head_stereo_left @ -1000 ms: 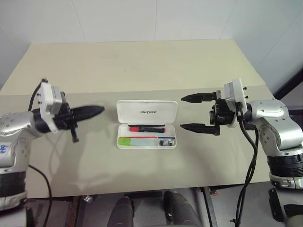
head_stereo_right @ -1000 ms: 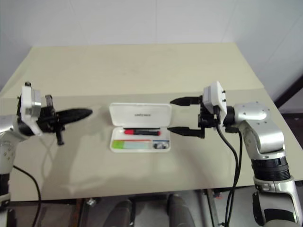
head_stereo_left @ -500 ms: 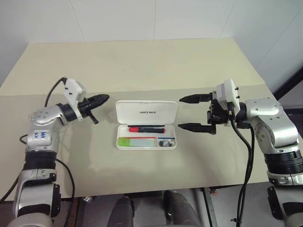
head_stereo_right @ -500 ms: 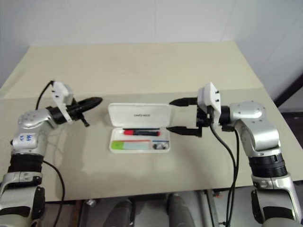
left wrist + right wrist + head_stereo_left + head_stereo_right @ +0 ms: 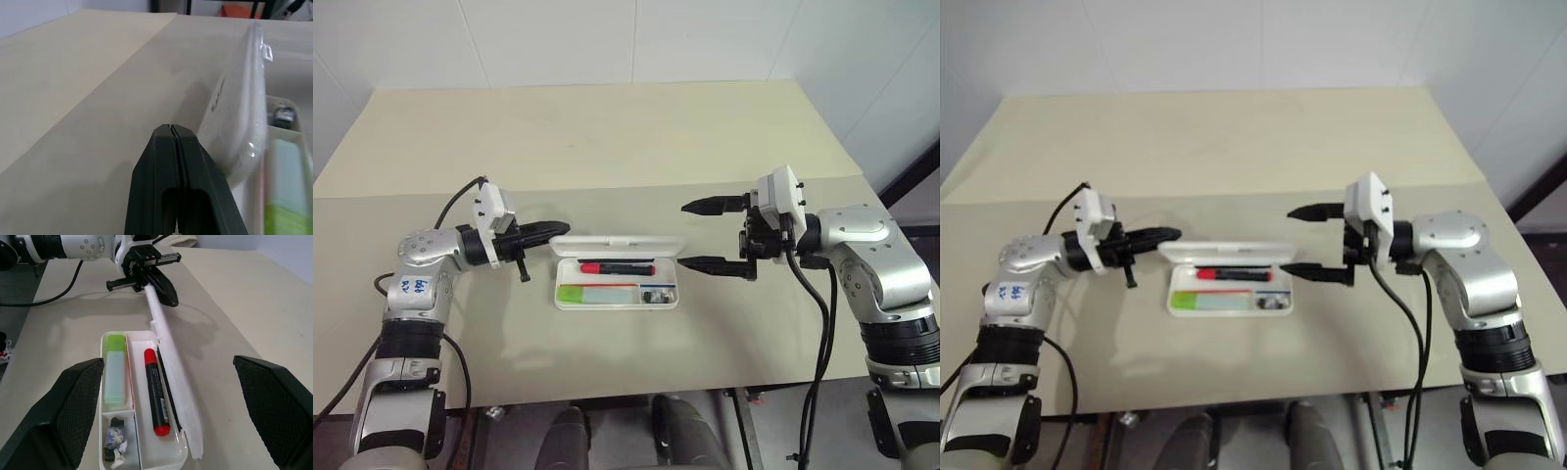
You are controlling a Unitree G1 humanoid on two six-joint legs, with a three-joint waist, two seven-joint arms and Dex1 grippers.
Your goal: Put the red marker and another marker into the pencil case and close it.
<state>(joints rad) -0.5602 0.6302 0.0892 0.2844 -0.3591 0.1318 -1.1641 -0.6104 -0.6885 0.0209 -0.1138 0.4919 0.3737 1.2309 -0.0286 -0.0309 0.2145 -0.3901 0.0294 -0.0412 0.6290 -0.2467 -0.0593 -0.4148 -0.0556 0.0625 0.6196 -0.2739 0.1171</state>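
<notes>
Left hand (image 5: 560,230) has its two black fingers pressed flat together and holds nothing; it points level toward the robot's right, its tip at the left end of the raised lid (image 5: 619,244) of the pencil case (image 5: 617,297). From the head views the lid stands tilted up over the tray, seen nearly edge-on as a thin white strip, while the left wrist view shows its outer face close beside the shut fingers (image 5: 182,196), with dark print on it, and whether the tip actually touches the lid cannot be told there. The right wrist view looks along the case from the other end and shows the lid leaning over the back of the tray with the left hand's tip at its far end. That view also lays out the contents: the red marker (image 5: 156,391) lies lengthwise in the compartment next to the lid, the green marker (image 5: 116,377) lies in the long outer compartment, and a few small dark bits (image 5: 115,443) sit in the small corner compartment. Right hand (image 5: 710,235) hovers just off the right end of the case, well above the counter (image 5: 607,137), pointing toward the robot's left with its fingers spread wide, one farther back than the other, gripping nothing.
</notes>
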